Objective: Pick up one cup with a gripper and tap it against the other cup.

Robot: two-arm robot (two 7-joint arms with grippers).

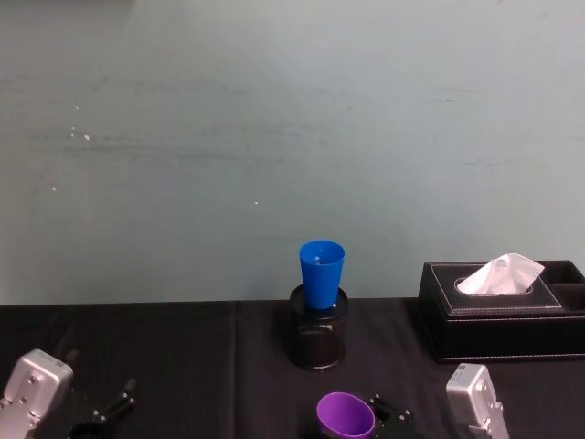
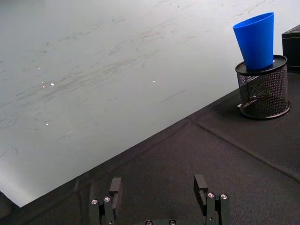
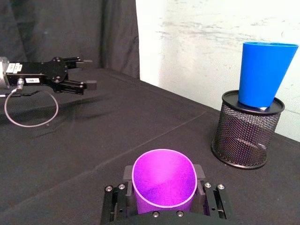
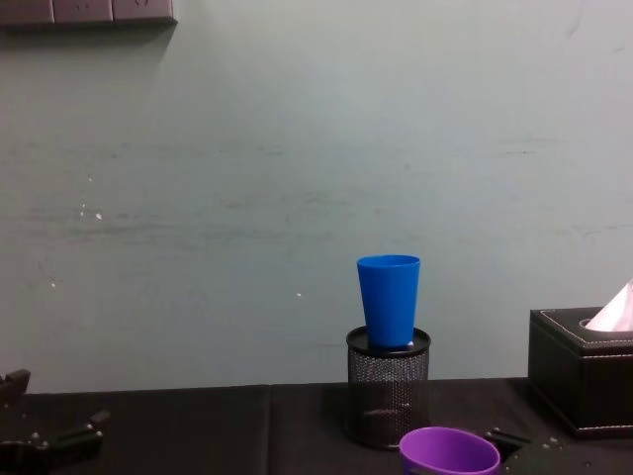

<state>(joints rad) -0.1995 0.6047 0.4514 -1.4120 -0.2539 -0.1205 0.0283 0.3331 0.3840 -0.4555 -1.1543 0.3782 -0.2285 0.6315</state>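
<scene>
The purple cup (image 3: 163, 185) sits between the fingers of my right gripper (image 3: 163, 171), which is shut on it low over the black table, near the front edge. In the head view the purple cup (image 1: 345, 414) is below and slightly right of the blue cup (image 1: 322, 273). The blue cup (image 3: 265, 72) stands upright on an upturned black wire-mesh pen holder (image 3: 244, 136), apart from the purple cup. My left gripper (image 2: 158, 185) is open and holds nothing at the table's front left (image 1: 110, 407).
A black tissue box (image 1: 498, 315) with a white tissue stands at the back right, close to the pen holder (image 1: 320, 337). A pale wall runs behind the table. Bare black cloth (image 2: 178, 154) lies between the two grippers.
</scene>
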